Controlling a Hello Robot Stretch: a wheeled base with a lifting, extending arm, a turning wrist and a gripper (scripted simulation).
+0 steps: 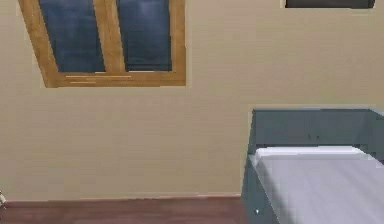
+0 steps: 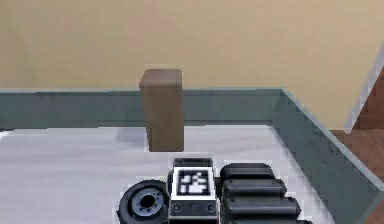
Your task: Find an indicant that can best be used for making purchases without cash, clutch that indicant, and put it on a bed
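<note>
A bed with a pale grey mattress (image 2: pixel 80 165) and a blue-grey frame (image 2: pixel 300 120) spreads across the arm side view. The same bed (image 1: pixel 330 185) lies at the forward view's lower right, its frame (image 1: pixel 310 125) against the wall. At the arm side view's bottom edge, the gripper's dark body (image 2: pixel 148 205) sits right of a white marked square (image 2: pixel 192 182), low above the mattress. Its far end cannot be made out, so I cannot tell whether it holds anything.
A brown upright box (image 2: pixel 161 108) stands on the mattress near the far frame rail. A wood-framed window (image 1: pixel 110 40) is set in the beige wall at the forward view's upper left. Dark wood floor (image 1: pixel 120 212) runs along the wall's foot.
</note>
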